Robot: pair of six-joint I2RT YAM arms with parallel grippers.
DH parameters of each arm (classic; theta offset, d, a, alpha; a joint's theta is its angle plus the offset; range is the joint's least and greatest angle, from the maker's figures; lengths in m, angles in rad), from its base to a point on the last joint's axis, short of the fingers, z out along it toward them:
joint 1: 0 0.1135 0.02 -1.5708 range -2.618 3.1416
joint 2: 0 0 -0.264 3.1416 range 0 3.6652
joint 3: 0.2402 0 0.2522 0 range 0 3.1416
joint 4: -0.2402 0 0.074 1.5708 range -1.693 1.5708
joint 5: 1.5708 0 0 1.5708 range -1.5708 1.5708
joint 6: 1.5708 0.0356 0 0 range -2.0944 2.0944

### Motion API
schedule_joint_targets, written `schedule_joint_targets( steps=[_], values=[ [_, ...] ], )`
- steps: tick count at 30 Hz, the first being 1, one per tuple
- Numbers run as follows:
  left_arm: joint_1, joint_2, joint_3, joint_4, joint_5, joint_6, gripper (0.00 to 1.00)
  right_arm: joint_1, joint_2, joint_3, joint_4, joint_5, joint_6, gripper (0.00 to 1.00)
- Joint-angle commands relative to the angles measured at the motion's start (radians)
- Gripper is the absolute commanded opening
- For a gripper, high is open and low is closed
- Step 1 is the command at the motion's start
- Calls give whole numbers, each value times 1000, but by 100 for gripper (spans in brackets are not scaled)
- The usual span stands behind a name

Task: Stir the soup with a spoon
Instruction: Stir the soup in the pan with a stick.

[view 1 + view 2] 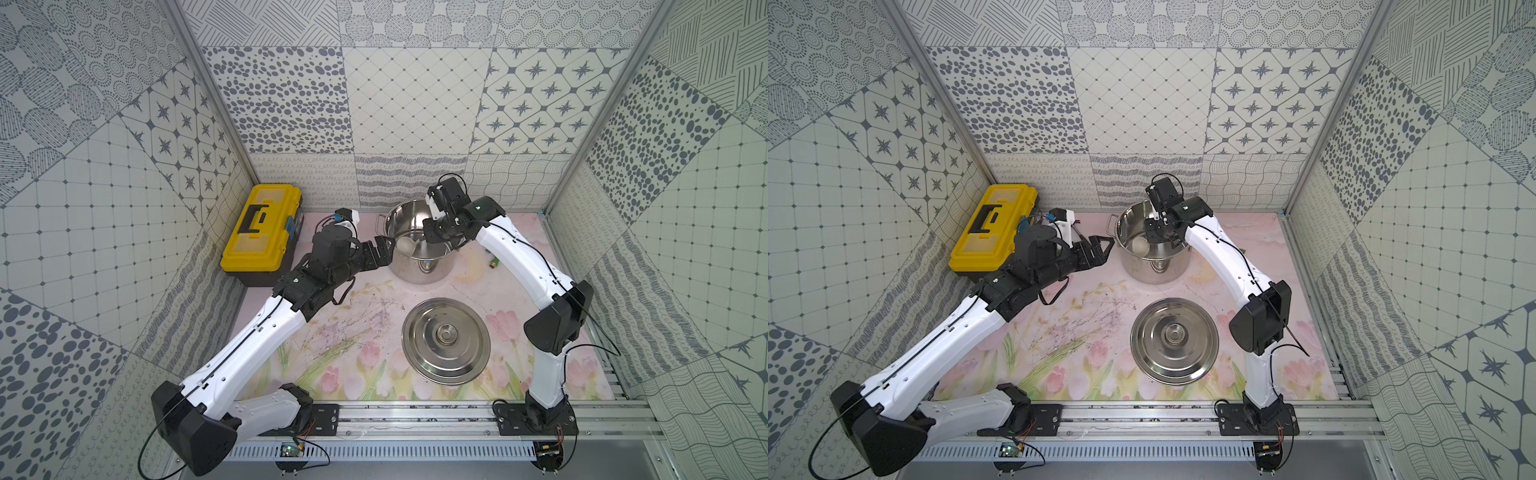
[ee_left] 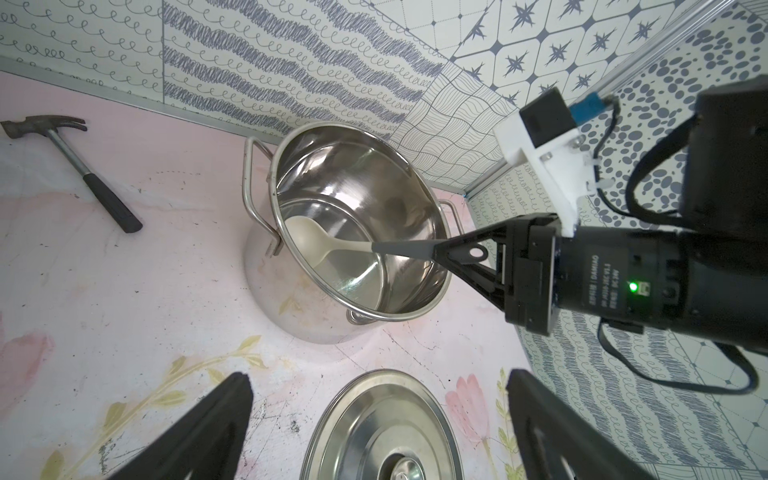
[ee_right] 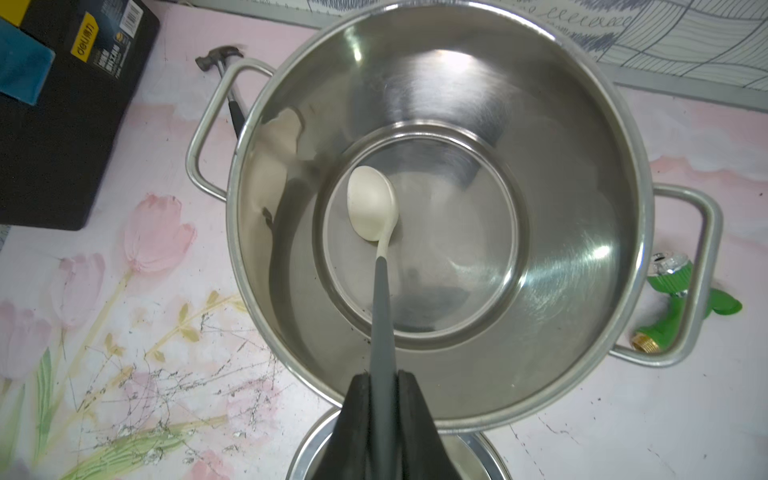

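"One spoon on the sheet. Location and hold?" asks the inspector.

"The spoon (image 3: 381, 291) is inside the pot (image 3: 561, 124), which stands near the far edge of the table (image 1: 353, 332), about midway along it. The right gripper (image 3: 382, 380) is pressed together on the dark handle, well up from the white bowl. The left gripper (image 1: 1105, 251) is spread, holds nothing, and sits just beside the pot's left side."

"Handling?"

"Judged light and stiff, probably plastic, so there is little load on the pinch. The handle is slim and smooth, so it could roll or pivot in the grip if the bowl drags on the steel wall. A hold high on the handle suits stirring, since it puts the gripper above the rim."

"Direction?"

"The long axis slants down from the right gripper into the pot, roughly parallel to the far edge. The bowl end points toward the table's left edge and lies low, nearer the pot's left wall. I cannot tell whether it touches the bottom. No soup is discernible."
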Motion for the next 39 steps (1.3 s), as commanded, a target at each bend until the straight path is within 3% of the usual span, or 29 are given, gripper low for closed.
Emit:
schedule_joint_targets(
  steps=[1,9,20,29,39],
  values=[
    [-1,-26,-14,21,-27,-1,100,-14,36,84,41,41,4,0],
    [-1,-27,-8,15,-36,16,100,-97,52,120,11,65,-21,0],
    [-2,5,14,32,-20,30,100,-130,-108,-100,17,53,-75,0],
    [-1,12,15,36,-9,25,100,-62,-219,-266,61,11,-28,0],
    [-1,-2,-1,35,-6,3,100,31,-93,-124,79,2,23,0]
  ],
)
